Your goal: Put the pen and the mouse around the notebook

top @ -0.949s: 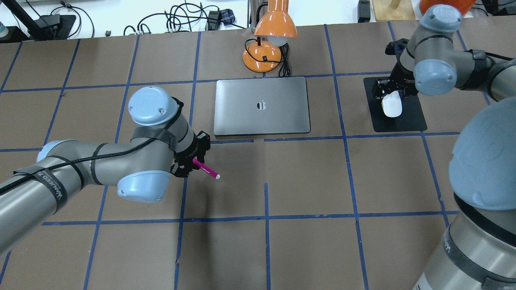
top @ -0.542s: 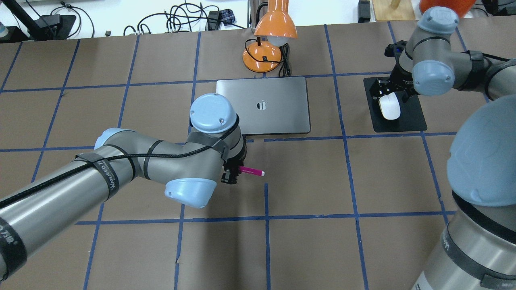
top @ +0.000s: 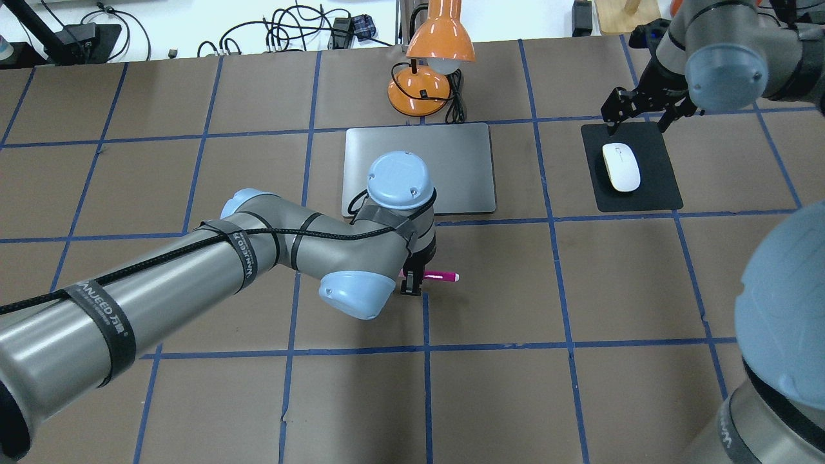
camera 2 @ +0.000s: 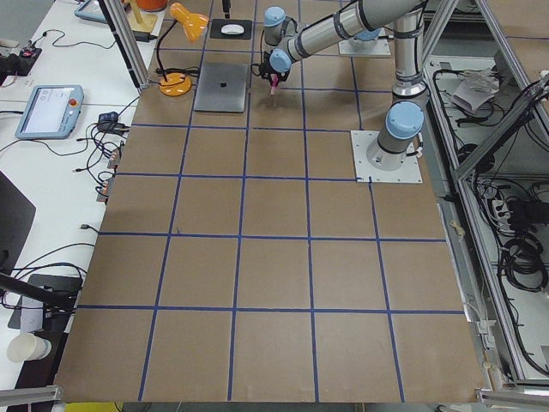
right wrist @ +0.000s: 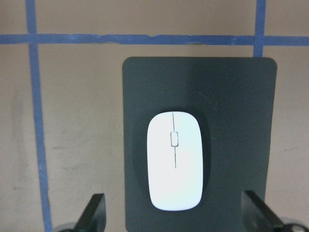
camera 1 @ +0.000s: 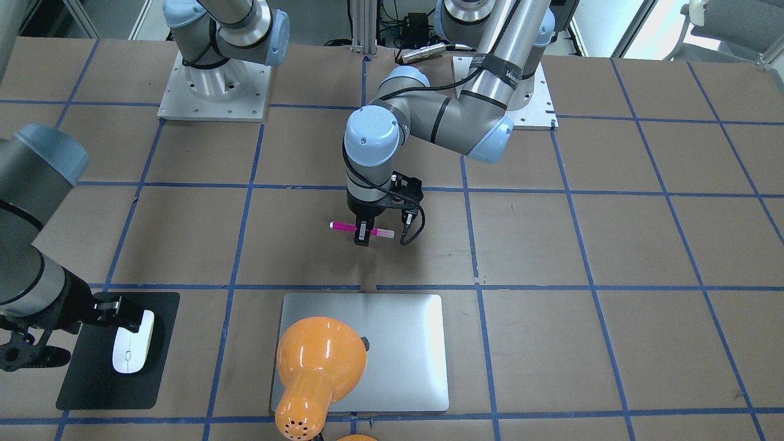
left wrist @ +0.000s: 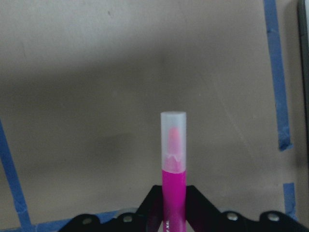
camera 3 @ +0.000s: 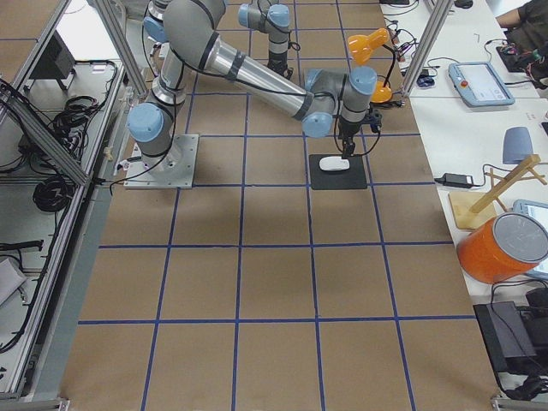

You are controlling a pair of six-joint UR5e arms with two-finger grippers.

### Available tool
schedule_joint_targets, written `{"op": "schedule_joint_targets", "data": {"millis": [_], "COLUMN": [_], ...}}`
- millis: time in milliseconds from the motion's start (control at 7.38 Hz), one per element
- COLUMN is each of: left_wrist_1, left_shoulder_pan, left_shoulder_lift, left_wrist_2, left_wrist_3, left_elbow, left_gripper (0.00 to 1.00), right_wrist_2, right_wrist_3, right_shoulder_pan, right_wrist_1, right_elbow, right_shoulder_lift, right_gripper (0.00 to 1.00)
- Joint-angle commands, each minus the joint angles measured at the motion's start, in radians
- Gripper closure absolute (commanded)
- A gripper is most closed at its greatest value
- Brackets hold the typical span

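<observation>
The magenta pen (top: 441, 276) (camera 1: 343, 226) (left wrist: 174, 159) is held level just above the table, with my left gripper (top: 412, 283) (camera 1: 363, 236) shut on its middle, a short way in front of the notebook's near edge. The silver-grey notebook (top: 464, 161) (camera 1: 404, 343) lies flat and shut, partly hidden by my left arm in the overhead view. The white mouse (top: 621, 167) (camera 1: 131, 349) (right wrist: 174, 159) rests on a black mat (top: 657, 193) (right wrist: 231, 121) to the notebook's right. My right gripper (top: 641, 111) (right wrist: 176, 217) hangs open above the mouse, not touching it.
An orange desk lamp (top: 428, 71) (camera 1: 318, 361) stands behind the notebook, its shade hanging over the lid's far edge, with a black cord beside it. Blue tape lines grid the brown table. Cables lie beyond the far edge.
My left arm has swung right with the pen, from left of the notebook to in front of it. My right gripper has lifted up and away from the mouse, which stays on the mat.
</observation>
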Motion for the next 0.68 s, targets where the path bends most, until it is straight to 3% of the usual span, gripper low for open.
{"op": "schedule_joint_targets", "data": {"millis": [0,136,407,542], "left_wrist_1": [-0.005,-0.003,-0.029,-0.102], "left_shoulder_pan": [-0.005,-0.005,0.004,0.026], "left_shoulder_lift": [-0.014,-0.022,0.026,0.065], "left_wrist_2": [-0.002,0.001,0.025,0.025], "left_wrist_3": [-0.001,0.007,0.167,0.332], "left_elbow": [0.000,0.000,0.029,0.056], "left_gripper": [0.57,0.01,0.00,0.00], "right_wrist_2": [-0.009,-0.003,0.009,0.006], "right_wrist_3": [0.006,0.038,0.125,0.183], "right_shoulder_pan": [0.050,0.063,0.209,0.260], "right_wrist_1": [0.249,0.350,0.382,0.380], "right_elbow": [-0.029,-0.025,-0.040,-0.049], "right_shoulder_lift": [-0.179,-0.266,-0.308,-0.312], "right_gripper": [0.00,0.00,0.00,0.00]}}
